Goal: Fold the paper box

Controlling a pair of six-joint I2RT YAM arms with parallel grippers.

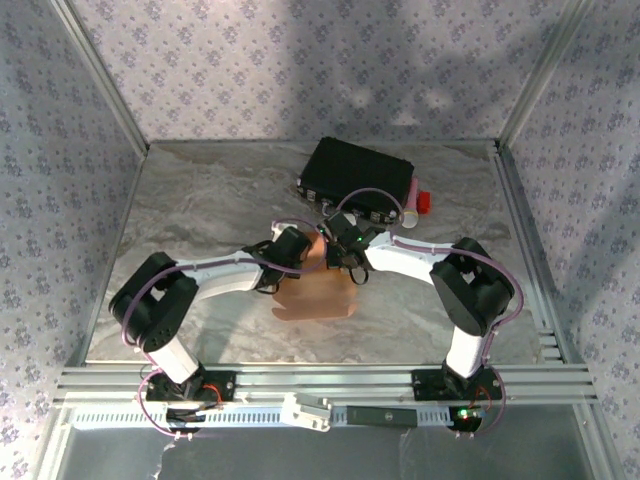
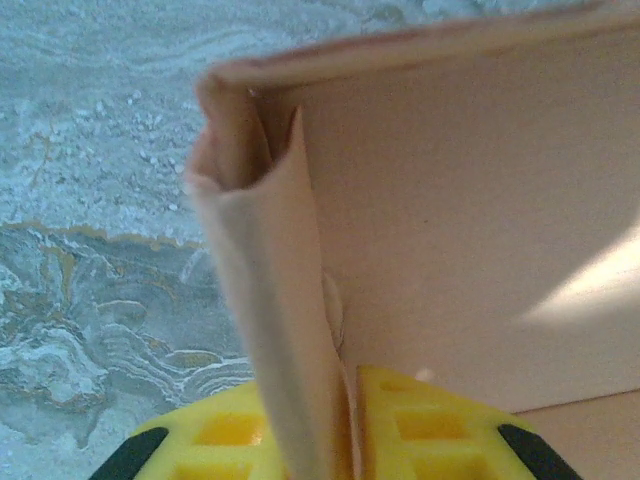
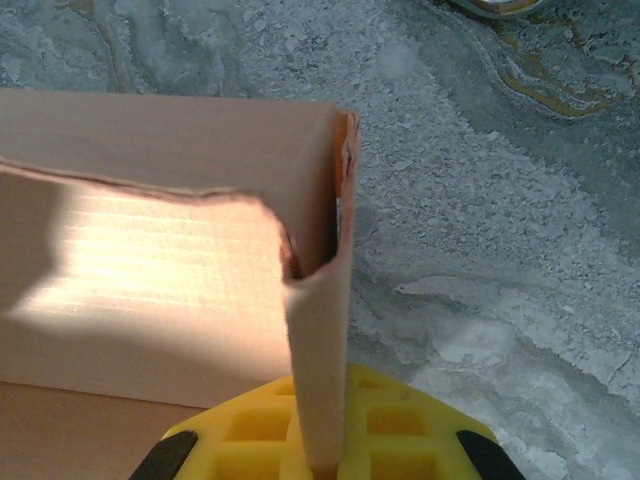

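Left wrist: left hand (image 2: 343,432) part open around paper box (image 2: 470,230) flap; right hand (image 3: 322,435) pinches another flap.

Salmon-pink thin cardboard paper box (image 1: 318,298) on grey marbled tabletop (image 1: 190,210); left hand (image 1: 306,254) and right hand (image 1: 338,256) at its far edge. Black rectangular hard case (image 1: 355,180) beyond.

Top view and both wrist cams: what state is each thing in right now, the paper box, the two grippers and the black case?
paper box: partly folded, base flat on the table, end walls raised, corners not tucked.
left gripper: part open around an upright corner flap of the box.
right gripper: shut on the upright flap at the other corner.
black case: lid closed, lying flat at the far side, untouched.
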